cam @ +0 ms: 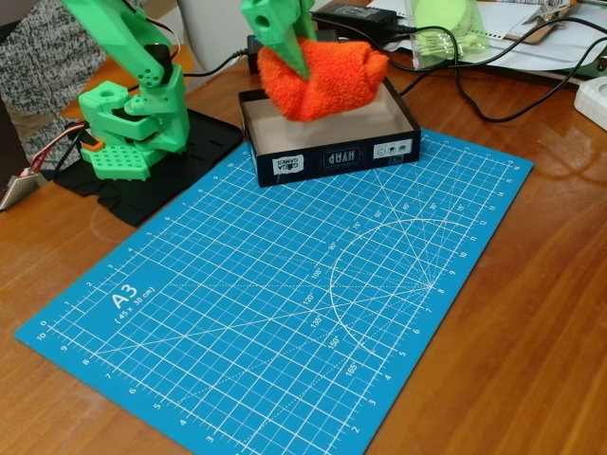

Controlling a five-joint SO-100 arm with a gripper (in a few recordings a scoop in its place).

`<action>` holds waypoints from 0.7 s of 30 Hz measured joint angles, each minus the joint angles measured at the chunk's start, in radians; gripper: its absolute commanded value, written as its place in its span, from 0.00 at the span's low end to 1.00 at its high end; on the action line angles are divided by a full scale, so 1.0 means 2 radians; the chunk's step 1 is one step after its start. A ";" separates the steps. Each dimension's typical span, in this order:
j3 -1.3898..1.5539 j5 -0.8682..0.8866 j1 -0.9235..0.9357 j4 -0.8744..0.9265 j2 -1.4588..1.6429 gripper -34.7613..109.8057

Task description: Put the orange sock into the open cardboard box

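Centrally at frame top, green gripper (296,49) jaws gripped orange sock (327,81) above open cardboard box (332,156) on blue cutting mat (285,303).

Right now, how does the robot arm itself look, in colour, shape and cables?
The arm is bright green printed plastic, blocky, on a black base plate. Its base block has a grid of small holes. The gripper has pointed green fingers. Thin red and white wires leave the base.

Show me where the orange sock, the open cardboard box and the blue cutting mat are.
orange sock (332,81), fixed view, on its fluffy middle.
open cardboard box (337,158), fixed view, on its black front wall.
blue cutting mat (247,322), fixed view, on its bare gridded surface.
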 measured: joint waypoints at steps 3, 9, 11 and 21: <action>0.000 -0.066 0.017 -0.002 -0.015 0.24; 0.048 -0.110 -0.005 -0.076 -0.061 0.24; 0.074 -0.118 -0.033 -0.116 -0.077 0.24; 0.101 -0.086 -0.067 -0.216 -0.121 0.41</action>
